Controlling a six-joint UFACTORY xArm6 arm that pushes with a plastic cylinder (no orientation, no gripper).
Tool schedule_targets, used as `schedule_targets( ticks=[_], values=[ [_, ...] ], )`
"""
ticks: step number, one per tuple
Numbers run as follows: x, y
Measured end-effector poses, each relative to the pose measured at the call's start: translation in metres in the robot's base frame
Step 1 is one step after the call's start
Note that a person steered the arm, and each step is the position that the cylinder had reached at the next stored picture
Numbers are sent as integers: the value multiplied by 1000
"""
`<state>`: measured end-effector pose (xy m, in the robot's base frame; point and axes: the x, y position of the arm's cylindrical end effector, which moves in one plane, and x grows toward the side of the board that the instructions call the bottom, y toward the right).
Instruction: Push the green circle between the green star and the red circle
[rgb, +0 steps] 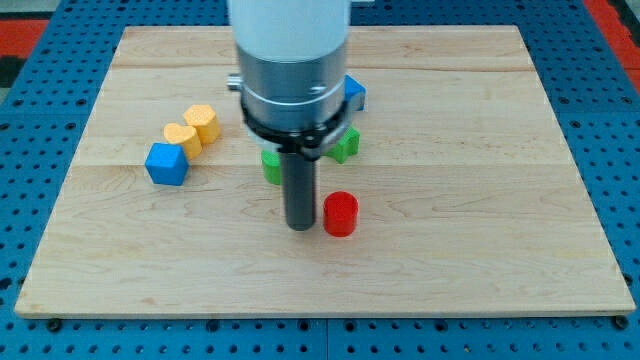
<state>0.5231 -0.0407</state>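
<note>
My tip (300, 226) is a plain dark rod end with no jaws to open or close, so it holds nothing; it rests on the pale wooden board (480, 200), just left of the red circle (340, 213), almost touching it. The red circle is a short smooth cylinder.

Above my tip, a green block (270, 166) peeks out at the rod's left; the rod covers its right part, so I cannot tell its shape, though it may be the green circle. Up and to the right of my tip sits another green block (346, 145) with notched edges, likely the green star, also partly hidden. Beyond it, a blue block (355, 93) shows only a corner.

Well to my tip's left lie a blue cube (166, 164) and two yellow blocks (191, 130) touching each other. No writing is visible anywhere.
</note>
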Motion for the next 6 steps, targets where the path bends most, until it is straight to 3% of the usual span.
schedule_targets(
  ticks=[1, 4, 6],
  values=[
    [-5, -53],
    [-84, -54],
    [-75, 17]
  ],
)
